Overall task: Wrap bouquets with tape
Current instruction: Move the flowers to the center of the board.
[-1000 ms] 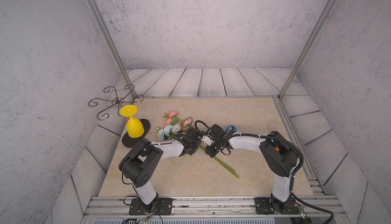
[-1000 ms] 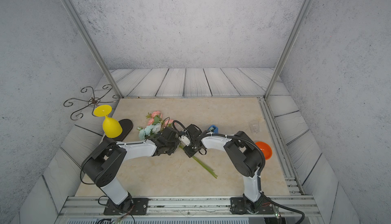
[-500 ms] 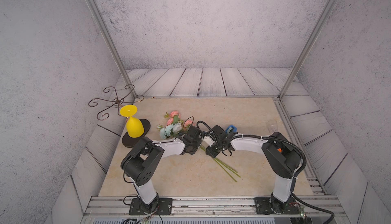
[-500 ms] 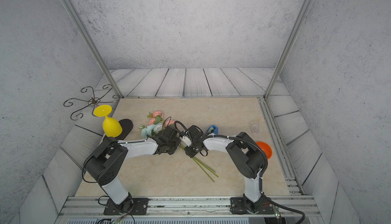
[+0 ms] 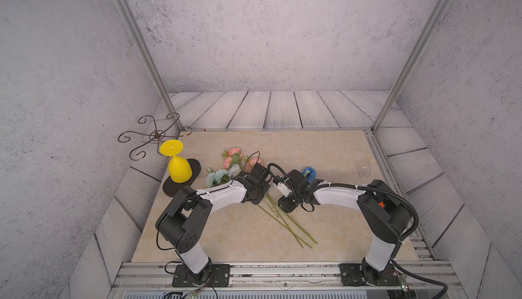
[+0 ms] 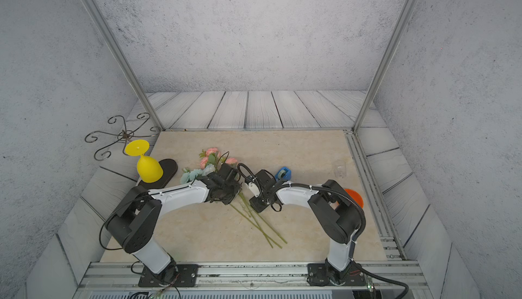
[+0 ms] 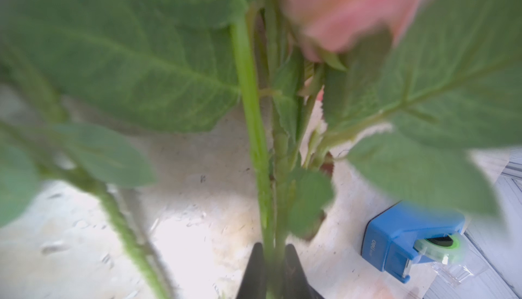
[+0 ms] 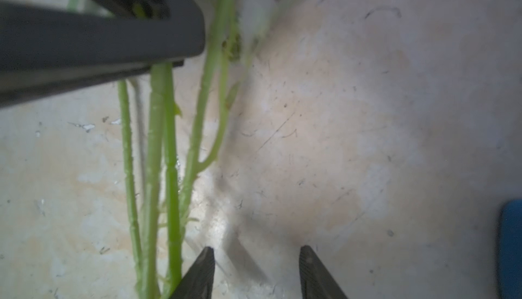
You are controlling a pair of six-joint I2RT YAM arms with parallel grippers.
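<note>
The bouquets (image 5: 234, 164) lie on the beige table, pink and pale blue blooms at the back, long green stems (image 5: 288, 224) fanning toward the front. My left gripper (image 5: 257, 194) is shut on the stems just below the leaves; in the left wrist view its jaws (image 7: 273, 252) pinch two stems (image 7: 254, 142). My right gripper (image 5: 286, 204) stands open right beside the stems (image 8: 158, 170), with bare table between its fingertips (image 8: 255, 252). The tape sits in its blue dispenser (image 5: 309, 172) just behind the right wrist, also visible in the left wrist view (image 7: 406, 238).
An upturned yellow goblet (image 5: 178, 167) rests on a dark oval base at the left. A scrolled metal stand (image 5: 155, 136) is behind it. A small clear cup (image 5: 363, 169) stands near the right rail. An orange round object (image 6: 354, 196) lies behind the right arm.
My right gripper has opened and let go of the stems, which now spread apart on the table. My left gripper has closed on the stems.
</note>
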